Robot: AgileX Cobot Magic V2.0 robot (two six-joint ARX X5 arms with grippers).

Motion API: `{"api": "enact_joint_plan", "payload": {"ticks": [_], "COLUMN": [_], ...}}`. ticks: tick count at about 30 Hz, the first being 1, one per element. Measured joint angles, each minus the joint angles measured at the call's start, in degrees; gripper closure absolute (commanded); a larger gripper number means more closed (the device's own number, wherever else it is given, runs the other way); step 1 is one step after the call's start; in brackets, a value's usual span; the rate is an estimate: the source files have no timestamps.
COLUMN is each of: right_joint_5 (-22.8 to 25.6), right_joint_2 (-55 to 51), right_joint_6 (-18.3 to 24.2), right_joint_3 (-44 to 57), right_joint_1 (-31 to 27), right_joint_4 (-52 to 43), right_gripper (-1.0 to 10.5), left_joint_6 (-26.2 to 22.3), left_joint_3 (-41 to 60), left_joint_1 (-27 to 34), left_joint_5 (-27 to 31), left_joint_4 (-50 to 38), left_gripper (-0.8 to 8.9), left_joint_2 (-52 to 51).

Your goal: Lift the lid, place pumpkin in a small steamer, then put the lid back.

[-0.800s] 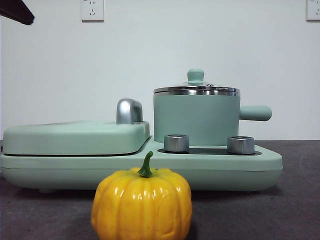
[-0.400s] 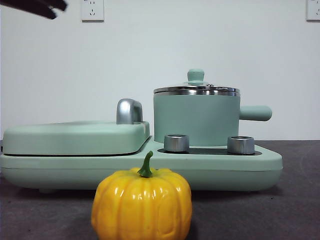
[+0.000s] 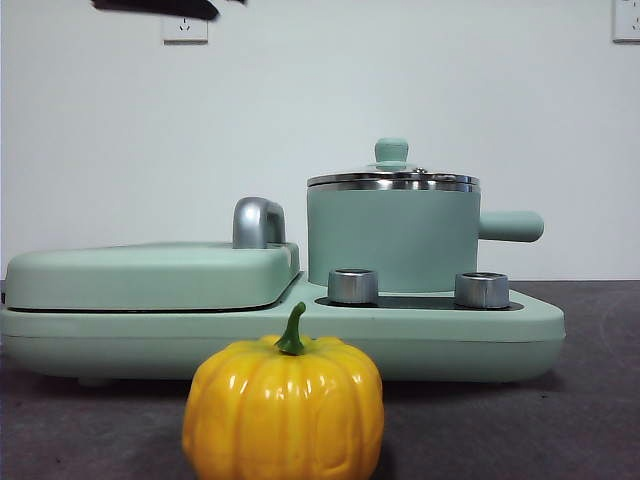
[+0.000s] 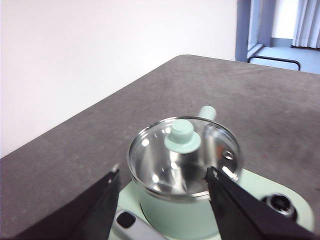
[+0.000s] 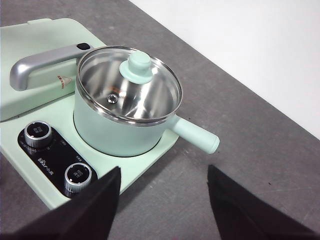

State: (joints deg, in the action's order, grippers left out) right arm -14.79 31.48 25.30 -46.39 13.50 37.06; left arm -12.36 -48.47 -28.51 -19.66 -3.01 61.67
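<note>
The pumpkin [image 3: 283, 410], glossy yellow-orange with a green stem, sits on the dark table nearest the front camera. Behind it stands the small steamer [image 3: 390, 240], a mint-green pot with its stubby handle pointing right. The lid [image 3: 393, 181] rests closed on it. My left gripper [image 4: 162, 172] hovers part open to the left of the lid [image 4: 184, 157] and steamer [image 4: 167, 212], touching neither. My right gripper [image 5: 164, 169] is part open and about as high, looking down on the lid [image 5: 120, 92] and steamer [image 5: 115, 132]. A black arm tip [image 3: 160, 8] shows at the front view's top edge.
The steamer stands on the right end of a wide mint-green cooker base [image 3: 450, 325]. Its flat griddle cover [image 3: 150, 275] with a chrome handle [image 3: 258, 222] is on the left. Two steel knobs [image 3: 352, 286] [image 3: 481, 290] sit in front of the pot.
The black arm tip has slid from the top left corner rightward along the top edge. Pumpkin, steamer and lid have not moved.
</note>
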Motion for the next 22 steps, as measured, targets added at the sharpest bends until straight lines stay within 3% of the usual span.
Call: {"api": "enact_joint_plan", "payload": {"ticks": [10,22], "right_joint_5": [0.0,0.0], "right_joint_2": [0.0,0.0], "right_joint_6": [0.0,-1.4], "right_joint_3": [0.0,0.0], "right_joint_1": [0.0,0.0], "right_joint_4": [0.0,0.0], "right_gripper": [6.7,6.7], "left_joint_6": [3.4,4.3], "left_joint_3": [-2.7,-13.5], "left_joint_1": [-5.8,-8.8], "left_joint_5": [1.8,3.5], "left_joint_4": [-12.2,-12.5], "left_gripper": [5.34,5.34], "left_joint_2": [12.7,27.7]}}
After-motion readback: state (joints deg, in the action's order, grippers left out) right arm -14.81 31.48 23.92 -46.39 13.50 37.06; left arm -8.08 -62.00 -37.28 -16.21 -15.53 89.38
